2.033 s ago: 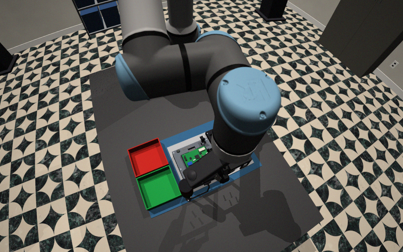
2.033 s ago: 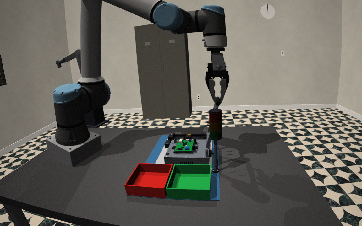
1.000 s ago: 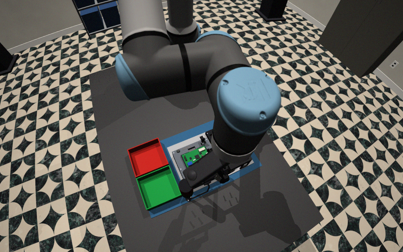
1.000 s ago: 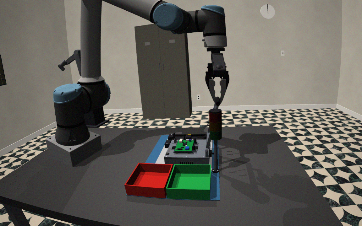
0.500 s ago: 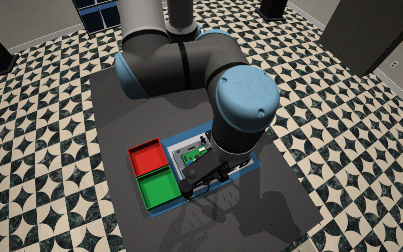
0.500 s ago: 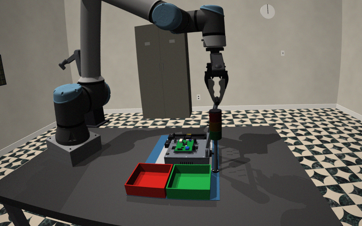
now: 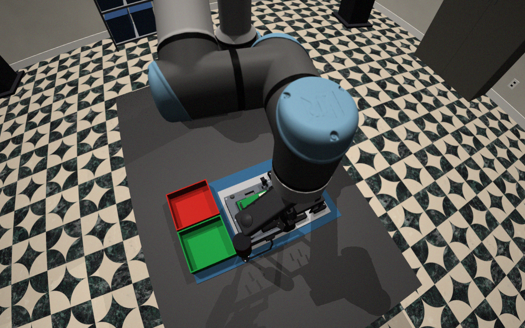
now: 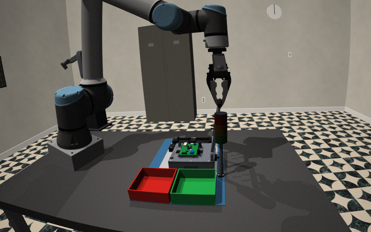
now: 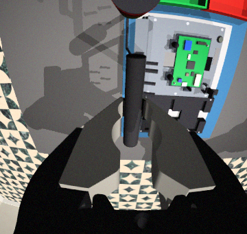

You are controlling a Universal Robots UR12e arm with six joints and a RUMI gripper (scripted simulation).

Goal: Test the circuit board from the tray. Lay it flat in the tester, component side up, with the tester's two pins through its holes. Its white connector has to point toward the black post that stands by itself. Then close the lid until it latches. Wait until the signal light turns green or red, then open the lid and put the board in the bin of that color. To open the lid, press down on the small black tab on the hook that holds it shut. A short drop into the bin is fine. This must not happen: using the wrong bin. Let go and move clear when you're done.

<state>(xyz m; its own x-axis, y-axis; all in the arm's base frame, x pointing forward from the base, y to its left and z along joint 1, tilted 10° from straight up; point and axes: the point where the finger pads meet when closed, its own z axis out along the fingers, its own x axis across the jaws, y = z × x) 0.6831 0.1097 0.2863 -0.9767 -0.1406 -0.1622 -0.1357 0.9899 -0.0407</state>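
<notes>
While the circuit board (image 9: 190,62) lies in the tester (image 9: 161,38) below, the gripper (image 9: 134,124) pinches the lid's black handle bar (image 9: 134,97).

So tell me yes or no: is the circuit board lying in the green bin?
No: the exterior view shows the circuit board lying on top of the tester, while the green bin holds nothing.

a bare test lab: grey cabinet (image 8: 166,72), wall clock (image 8: 273,11) (checkered floor (image 8: 325,124)), dark worktable (image 8: 65,184)
</notes>
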